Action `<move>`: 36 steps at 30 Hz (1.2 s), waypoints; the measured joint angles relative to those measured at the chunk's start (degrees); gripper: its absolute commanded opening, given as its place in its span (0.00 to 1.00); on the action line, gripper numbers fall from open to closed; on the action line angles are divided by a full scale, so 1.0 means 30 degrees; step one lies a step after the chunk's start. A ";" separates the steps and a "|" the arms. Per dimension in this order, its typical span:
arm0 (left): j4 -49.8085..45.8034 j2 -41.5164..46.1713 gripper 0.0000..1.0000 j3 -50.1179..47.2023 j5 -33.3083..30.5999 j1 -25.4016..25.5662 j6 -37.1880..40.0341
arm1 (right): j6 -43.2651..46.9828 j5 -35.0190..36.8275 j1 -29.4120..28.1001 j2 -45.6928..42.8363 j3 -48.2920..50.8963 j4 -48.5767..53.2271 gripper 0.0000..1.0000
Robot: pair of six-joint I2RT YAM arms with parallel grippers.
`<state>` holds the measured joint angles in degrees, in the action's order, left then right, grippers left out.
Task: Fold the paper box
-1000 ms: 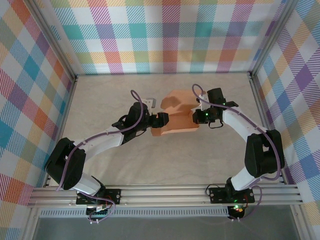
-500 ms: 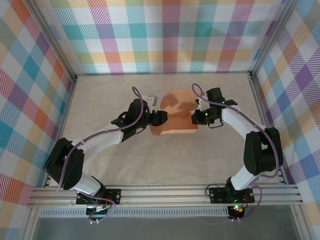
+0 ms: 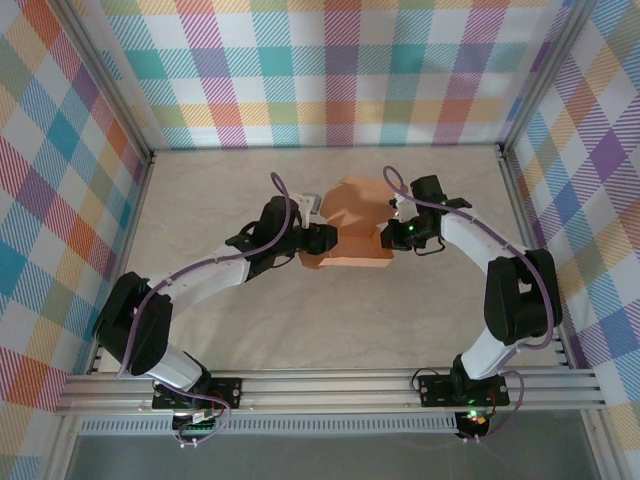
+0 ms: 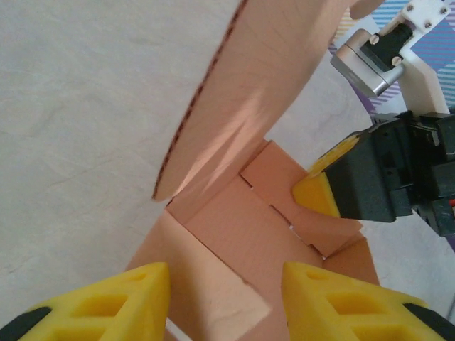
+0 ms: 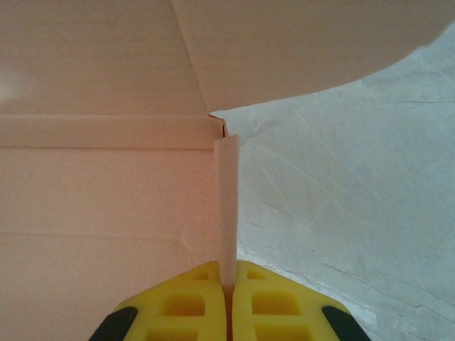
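the right gripper [image 5: 227,284], pressed together, pinched a thin side flap of the paper box [image 3: 350,255] at centre frame in the top view; the left gripper [image 4: 226,298] stood spread astride its left end, the box's length running between them.

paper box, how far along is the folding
Done: the paper box has creased walls and one flap standing up. In hand: the right pincer is shut on a thin wall edge; the left pincer straddles a near corner, open. Left: flaps untucked, box not closed.
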<state>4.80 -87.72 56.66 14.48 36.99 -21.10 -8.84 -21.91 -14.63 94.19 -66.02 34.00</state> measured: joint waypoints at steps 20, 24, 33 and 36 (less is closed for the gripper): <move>-0.0226 -0.1588 0.72 0.1457 -0.1807 0.0036 -0.3060 | 0.0073 -0.0219 -0.0299 -0.1107 0.0670 -0.0823 0.00; -0.0204 -0.1581 0.72 0.1450 -0.1865 0.0036 -0.3177 | 0.0007 0.0306 -0.0364 -0.1166 0.0787 -0.0991 0.00; -0.0306 0.2229 0.75 -0.0284 -0.3738 0.0036 -0.1683 | -0.0466 0.1129 -0.0364 -0.1137 0.0787 -0.0976 0.00; -0.0503 0.3665 0.75 -0.0743 -0.4197 0.0036 -0.1173 | -0.0954 0.1421 -0.0342 -0.0925 0.0721 -0.0991 0.00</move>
<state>3.29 -76.73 54.43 1.89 37.10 -24.62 -11.70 -17.65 -15.66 91.42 -63.86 31.03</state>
